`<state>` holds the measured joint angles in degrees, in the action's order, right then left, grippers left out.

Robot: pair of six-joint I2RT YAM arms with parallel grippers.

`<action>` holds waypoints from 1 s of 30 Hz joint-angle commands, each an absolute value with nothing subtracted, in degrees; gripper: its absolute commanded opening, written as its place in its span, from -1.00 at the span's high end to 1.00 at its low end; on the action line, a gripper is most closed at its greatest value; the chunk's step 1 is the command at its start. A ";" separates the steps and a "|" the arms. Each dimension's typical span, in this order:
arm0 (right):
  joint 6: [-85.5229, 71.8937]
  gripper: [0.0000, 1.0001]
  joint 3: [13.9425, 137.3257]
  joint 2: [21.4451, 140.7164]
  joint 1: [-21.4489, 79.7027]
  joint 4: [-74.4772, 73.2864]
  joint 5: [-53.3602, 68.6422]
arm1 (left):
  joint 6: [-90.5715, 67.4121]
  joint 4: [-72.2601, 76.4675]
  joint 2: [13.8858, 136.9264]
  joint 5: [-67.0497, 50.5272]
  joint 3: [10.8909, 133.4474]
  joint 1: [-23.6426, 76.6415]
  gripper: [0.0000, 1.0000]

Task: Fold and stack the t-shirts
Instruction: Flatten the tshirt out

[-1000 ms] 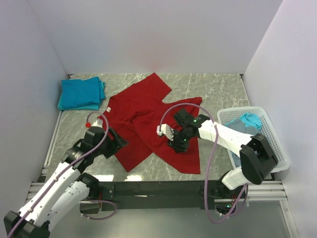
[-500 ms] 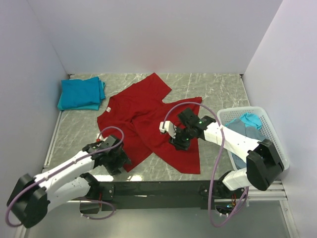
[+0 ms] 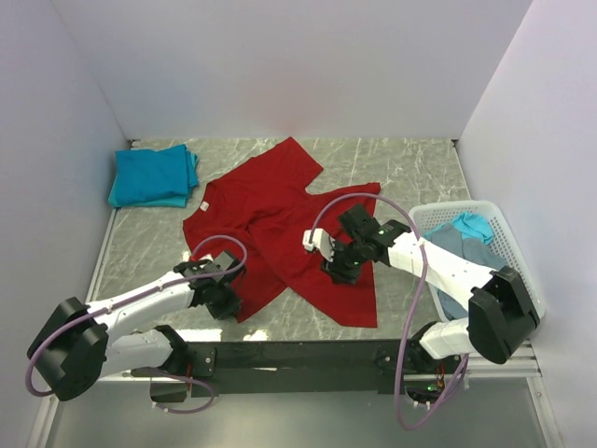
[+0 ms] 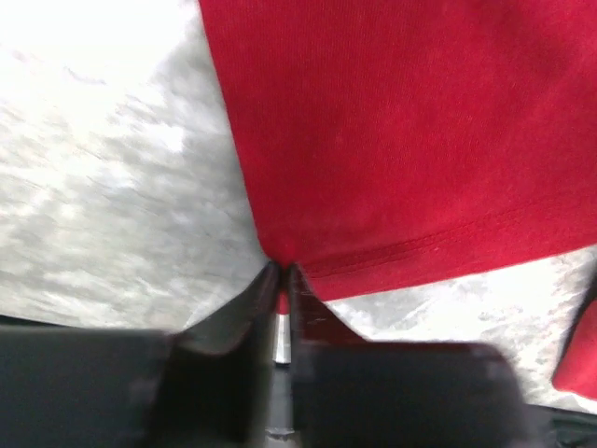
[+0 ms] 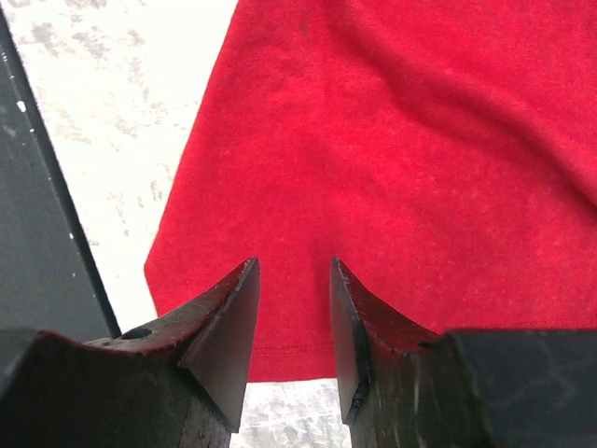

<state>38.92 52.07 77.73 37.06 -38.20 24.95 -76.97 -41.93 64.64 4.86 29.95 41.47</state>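
A bright red t-shirt [image 3: 270, 233] lies spread and rumpled across the middle of the marble table. My left gripper [image 3: 227, 301] sits low at the shirt's near-left corner. In the left wrist view, my left gripper [image 4: 283, 273] is shut on the hem of the red t-shirt [image 4: 401, 140], with a sliver of red cloth between the fingers. My right gripper [image 3: 338, 271] hovers over the shirt's near-right part. In the right wrist view, my right gripper [image 5: 294, 271] stands open with the red t-shirt [image 5: 392, 140] and its hem below the gap, and nothing is held.
A folded stack of teal t-shirts [image 3: 154, 175] rests at the back left. A white lattice basket [image 3: 454, 208] at the right edge holds a grey-blue t-shirt [image 3: 448, 241] and a teal one [image 3: 471, 224]. White walls close in the table.
My left arm has swung in and down to the shirt's near-left corner, and its jaws have closed on the hem. The right gripper has barely shifted.
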 commanded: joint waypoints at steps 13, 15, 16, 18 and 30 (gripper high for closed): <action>56.60 0.02 43.43 73.21 43.23 -46.23 27.62 | -69.26 -57.82 48.53 5.10 37.97 41.57 0.99; 56.08 0.01 41.93 73.04 47.00 -46.23 25.24 | -68.21 -61.06 47.64 4.57 39.63 41.49 0.99; 55.64 0.00 41.58 73.39 48.07 -46.14 24.01 | -67.86 -62.13 47.20 4.40 40.25 41.57 0.99; 54.85 0.00 40.96 74.09 50.43 -46.23 21.63 | -66.72 -64.76 46.93 4.57 42.61 41.57 0.99; 48.25 0.28 36.91 76.46 57.57 -40.96 12.75 | -58.46 -71.11 44.74 2.73 53.25 41.57 0.99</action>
